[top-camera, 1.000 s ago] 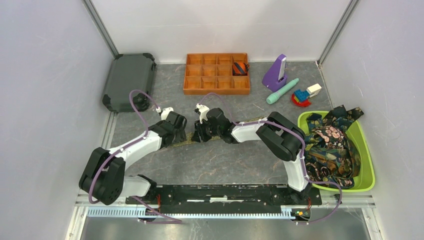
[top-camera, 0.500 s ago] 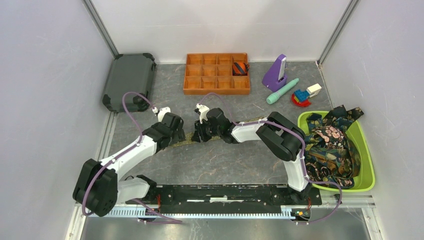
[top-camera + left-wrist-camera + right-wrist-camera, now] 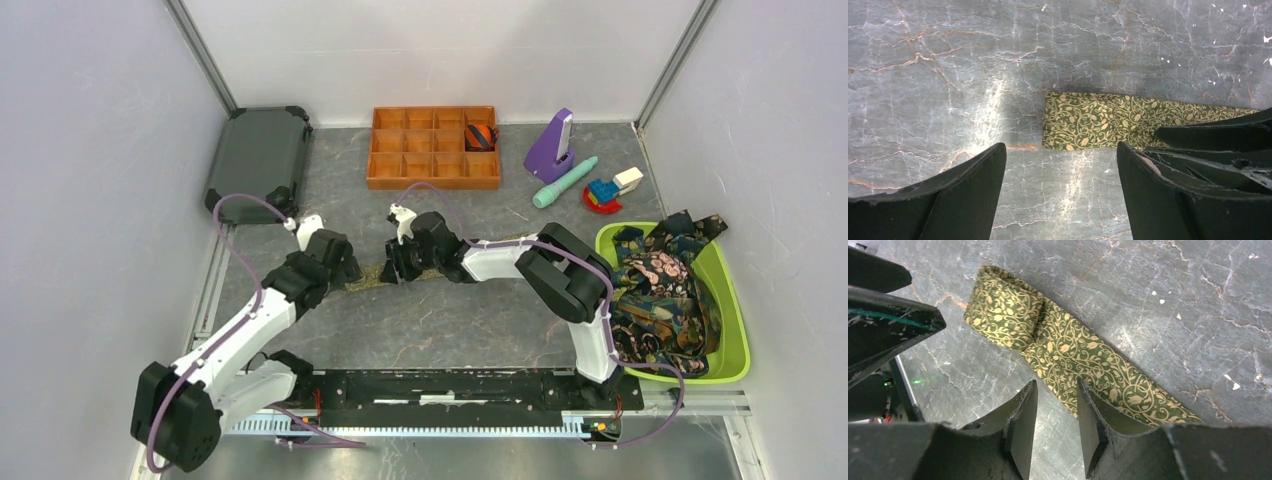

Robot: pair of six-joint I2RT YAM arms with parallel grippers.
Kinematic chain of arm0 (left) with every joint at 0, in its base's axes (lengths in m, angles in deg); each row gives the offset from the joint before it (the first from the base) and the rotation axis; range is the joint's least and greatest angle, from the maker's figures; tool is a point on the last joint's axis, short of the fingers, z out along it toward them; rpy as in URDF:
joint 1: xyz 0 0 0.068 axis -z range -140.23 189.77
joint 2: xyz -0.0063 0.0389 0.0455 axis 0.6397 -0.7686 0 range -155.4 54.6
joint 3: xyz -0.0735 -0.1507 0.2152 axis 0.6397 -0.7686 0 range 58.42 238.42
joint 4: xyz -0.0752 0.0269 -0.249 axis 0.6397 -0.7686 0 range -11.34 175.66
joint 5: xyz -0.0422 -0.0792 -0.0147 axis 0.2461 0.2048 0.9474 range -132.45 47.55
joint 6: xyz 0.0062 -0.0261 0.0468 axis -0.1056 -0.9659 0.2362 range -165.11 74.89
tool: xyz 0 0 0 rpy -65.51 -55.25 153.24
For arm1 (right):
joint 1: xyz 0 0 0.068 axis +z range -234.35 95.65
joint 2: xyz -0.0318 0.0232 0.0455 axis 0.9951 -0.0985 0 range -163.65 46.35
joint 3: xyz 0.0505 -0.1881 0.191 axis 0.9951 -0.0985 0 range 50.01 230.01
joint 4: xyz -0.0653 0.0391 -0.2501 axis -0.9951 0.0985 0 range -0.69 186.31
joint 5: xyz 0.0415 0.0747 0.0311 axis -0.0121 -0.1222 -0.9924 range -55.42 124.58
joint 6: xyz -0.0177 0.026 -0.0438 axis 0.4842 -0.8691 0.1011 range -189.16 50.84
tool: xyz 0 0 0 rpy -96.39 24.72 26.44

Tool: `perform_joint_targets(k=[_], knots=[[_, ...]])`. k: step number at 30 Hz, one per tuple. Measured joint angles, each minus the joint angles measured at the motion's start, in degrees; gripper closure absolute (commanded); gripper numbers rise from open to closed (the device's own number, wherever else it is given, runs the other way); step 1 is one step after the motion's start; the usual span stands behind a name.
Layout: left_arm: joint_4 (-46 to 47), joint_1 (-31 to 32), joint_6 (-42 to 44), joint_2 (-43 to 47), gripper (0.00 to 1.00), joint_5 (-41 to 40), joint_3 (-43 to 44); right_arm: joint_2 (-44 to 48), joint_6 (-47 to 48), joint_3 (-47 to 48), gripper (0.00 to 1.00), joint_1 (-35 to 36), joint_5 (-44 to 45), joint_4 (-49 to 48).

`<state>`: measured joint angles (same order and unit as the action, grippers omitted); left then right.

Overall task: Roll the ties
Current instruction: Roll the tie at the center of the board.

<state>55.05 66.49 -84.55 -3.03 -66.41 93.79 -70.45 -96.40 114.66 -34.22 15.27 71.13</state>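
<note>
An olive-green tie (image 3: 365, 283) with a fine vine pattern lies flat on the table and runs right under my right arm. Its left end is rolled over a turn or two (image 3: 1003, 307). My left gripper (image 3: 340, 268) is open wide and empty, just short of that rolled end (image 3: 1083, 127) in the left wrist view (image 3: 1060, 150). My right gripper (image 3: 395, 265) hovers over the flat strip (image 3: 1108, 370) just right of the roll, its jaws a narrow gap apart with nothing between them (image 3: 1057, 390). A rolled orange-navy striped tie (image 3: 481, 136) sits in the tray.
An orange compartment tray (image 3: 433, 160) stands at the back. A dark case (image 3: 258, 160) lies at the back left. A purple object (image 3: 550, 145), a teal stick (image 3: 565, 182) and toy blocks (image 3: 605, 192) are at the back right. A green bin (image 3: 735, 330) holds several dark patterned ties (image 3: 660, 290).
My left arm has risen a little, leaving the tie's rolled end on the table. The right gripper has hardly moved.
</note>
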Motion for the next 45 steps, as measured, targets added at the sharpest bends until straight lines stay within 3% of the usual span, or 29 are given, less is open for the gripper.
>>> perform_joint_targets(k=[13, 21, 33, 39, 45], knots=[[0.46, -9.05, -5.46, 12.13, 0.17, 5.18, -9.09, -0.20, -1.86, 10.69, 0.56, 0.13, -3.15, 0.96], [0.44, -9.64, -7.87, 16.02, 0.19, 6.93, -10.84, -8.31, -1.77, 18.29, 0.58, 0.15, -4.15, 0.66], [1.27, -9.68, -9.16, 17.38, 0.21, 8.07, -13.92, -10.67, -2.75, 13.00, 0.64, 1.01, -5.18, -2.45], [2.95, -9.68, -9.16, 17.42, 0.22, 8.09, -14.47, -10.62, -2.78, 12.87, 0.55, 1.14, -5.20, -2.91], [4.44, -9.68, -9.22, 17.62, 0.23, 8.15, -15.67, -9.84, -1.07, 17.00, 0.53, 1.14, -4.15, 0.07]])
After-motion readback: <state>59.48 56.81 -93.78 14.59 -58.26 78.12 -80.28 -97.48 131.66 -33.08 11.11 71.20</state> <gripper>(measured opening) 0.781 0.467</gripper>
